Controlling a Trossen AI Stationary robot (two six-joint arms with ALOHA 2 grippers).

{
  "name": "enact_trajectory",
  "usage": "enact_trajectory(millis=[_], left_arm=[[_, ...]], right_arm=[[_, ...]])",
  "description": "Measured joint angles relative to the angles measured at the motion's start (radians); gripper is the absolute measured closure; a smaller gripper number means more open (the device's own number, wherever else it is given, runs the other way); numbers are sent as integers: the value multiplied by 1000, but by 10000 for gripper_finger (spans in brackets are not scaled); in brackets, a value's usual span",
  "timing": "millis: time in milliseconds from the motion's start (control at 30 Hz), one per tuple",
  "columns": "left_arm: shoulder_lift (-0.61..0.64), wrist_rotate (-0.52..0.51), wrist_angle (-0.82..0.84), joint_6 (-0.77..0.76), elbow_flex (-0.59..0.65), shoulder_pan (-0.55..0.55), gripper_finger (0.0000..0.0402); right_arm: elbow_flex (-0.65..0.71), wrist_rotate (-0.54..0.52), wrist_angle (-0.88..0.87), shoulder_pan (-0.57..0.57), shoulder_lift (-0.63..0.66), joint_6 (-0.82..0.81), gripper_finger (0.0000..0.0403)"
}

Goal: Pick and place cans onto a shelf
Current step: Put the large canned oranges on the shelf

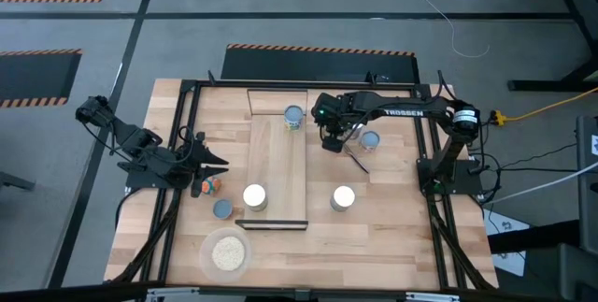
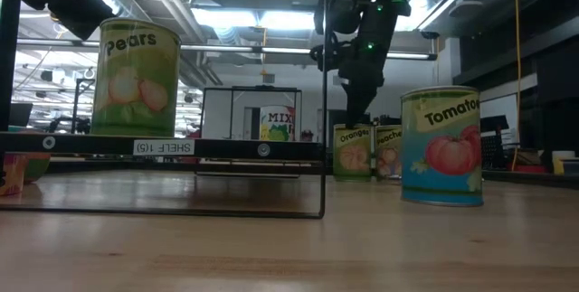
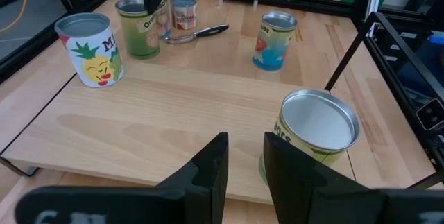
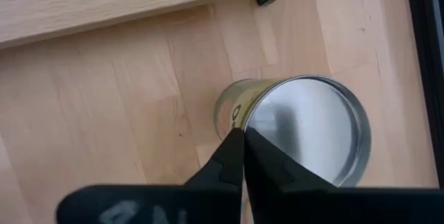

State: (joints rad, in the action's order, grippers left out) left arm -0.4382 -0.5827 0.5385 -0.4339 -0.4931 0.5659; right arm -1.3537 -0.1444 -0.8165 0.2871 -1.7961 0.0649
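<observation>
- Right gripper [image 4: 243, 141] hangs over the Orange can [image 4: 305, 130] just beside the shelf [image 1: 277, 166] — fingers pressed together, pinching nothing.
- Left gripper [image 3: 243, 156] waits at the table's left, fingers slightly apart, empty.
- Pears can [image 1: 254, 196] stands on the shelf.

Two cans [image 1: 255, 196] upright on shelf [image 1: 277, 166].

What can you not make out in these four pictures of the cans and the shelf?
- High view: the orange can is hidden beneath the right gripper.
- Right wrist view: whether that gripper touches the can's rim, because its fingertips overlap it.
- Low view: the peaches can is half hidden behind the orange can.
- Low view: the mixed-fruit can, at the far end of the shelf, is too small to read fully.
</observation>
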Motion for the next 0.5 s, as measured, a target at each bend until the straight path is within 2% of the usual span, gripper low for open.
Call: enact_trajectory(millis=[233, 500], left_arm=[[0, 0, 0, 0, 0, 0, 316], [0, 0, 0, 0, 0, 0, 316]], right_arm=[[-34, 14, -11, 0, -9, 22, 399], [-190, 12, -204, -24, -8, -9, 401]])
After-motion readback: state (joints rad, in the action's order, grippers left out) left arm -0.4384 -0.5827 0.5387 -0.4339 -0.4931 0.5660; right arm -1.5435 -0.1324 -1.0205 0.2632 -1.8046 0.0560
